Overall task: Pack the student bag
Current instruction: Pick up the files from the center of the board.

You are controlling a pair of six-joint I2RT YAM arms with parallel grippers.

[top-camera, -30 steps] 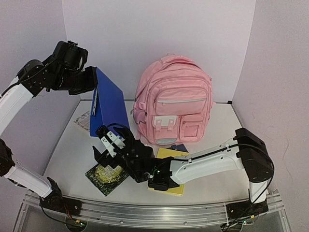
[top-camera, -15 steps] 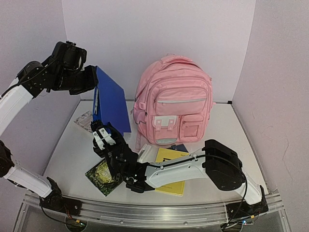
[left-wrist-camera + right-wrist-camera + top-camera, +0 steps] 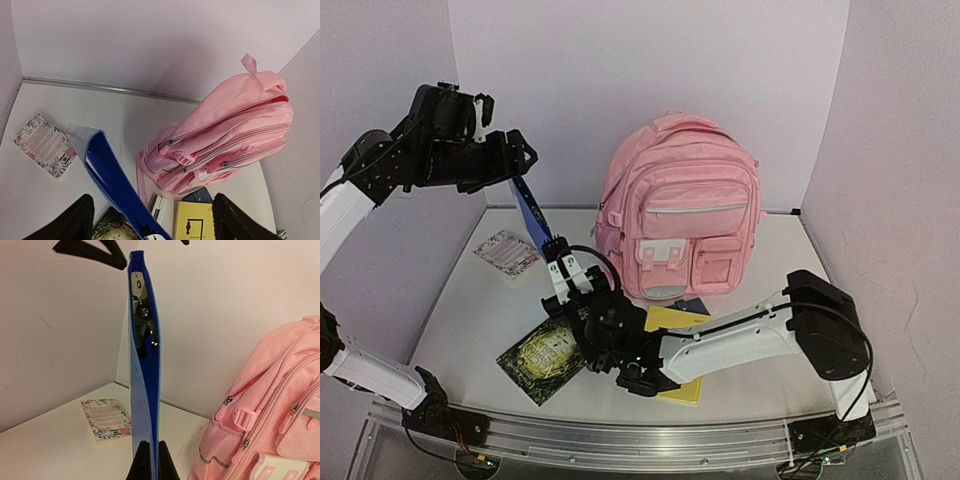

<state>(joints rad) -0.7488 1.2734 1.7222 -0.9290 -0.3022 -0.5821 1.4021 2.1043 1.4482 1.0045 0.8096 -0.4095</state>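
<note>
Left gripper: raised at far left, jaws spread wide on either side of the blue binder's top edge. No contact can be made out, so it is carrying nothing.

Floral booklet: flat on the table, far left, apart from the binder.

The binder stands tilted and edge-on. It stays up only because the right gripper has its jaws pressed together on the lower edge. This reads as a handover, with the right arm now in charge.

Dark green book and yellow book: flat near the front, either side of the right arm, probably waiting their turn.

Student bag: upright against the far wall, right of centre, pockets facing the arms, well clear of both grippers.

The overhead view shows both arms and the layout, but the pinch itself is small. The right wrist view shows the pinch plainly, along with the metal ring clip inside the binder. Only the left wrist view looks down on the bag's top, where a dark-red gap hints at an open main zip, though this cannot be confirmed.
</note>
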